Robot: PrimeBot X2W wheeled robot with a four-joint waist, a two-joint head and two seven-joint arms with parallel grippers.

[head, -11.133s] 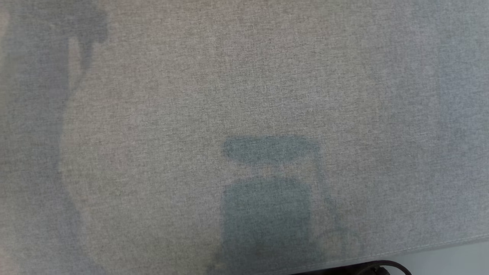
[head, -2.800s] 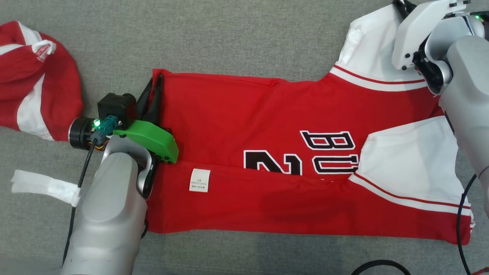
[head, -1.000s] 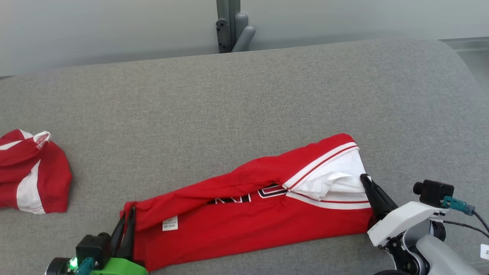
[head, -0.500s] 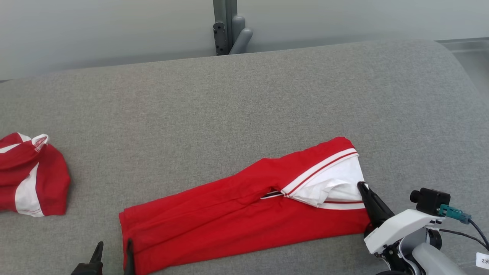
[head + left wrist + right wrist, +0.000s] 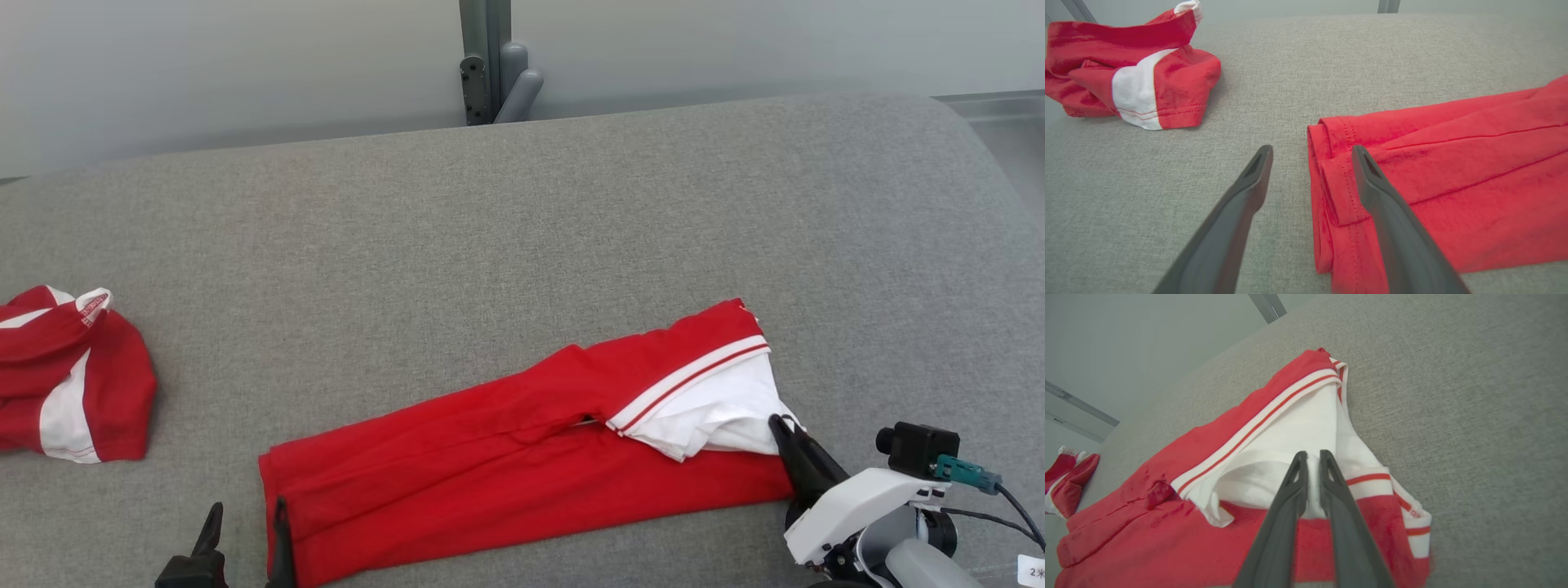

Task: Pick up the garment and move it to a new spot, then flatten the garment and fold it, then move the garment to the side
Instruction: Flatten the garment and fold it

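Observation:
The garment (image 5: 506, 457), a red jersey with white sleeves, lies folded into a long strip across the near part of the grey padded table (image 5: 522, 245). My left gripper (image 5: 247, 510) stands open at its left hem. In the left wrist view that gripper (image 5: 1310, 151) straddles the hem corner of the garment (image 5: 1453, 163), one finger over red cloth, the other over grey surface. My right gripper (image 5: 780, 425) is shut on the white sleeve cloth at the strip's right end. The right wrist view shows white fabric pinched between its tips (image 5: 1312, 455) and the garment (image 5: 1147, 531) lying below.
A second red and white garment (image 5: 73, 384) lies crumpled at the table's left edge, also visible as a heap (image 5: 1135, 73) from the left wrist. A grey post (image 5: 490, 61) stands behind the far edge. A black cable (image 5: 980, 486) trails from my right wrist.
My left gripper has opened, let go of the hem and drawn back slightly. The strip's upper layer has settled flat, hiding the lettering and label. My right gripper keeps its hold.

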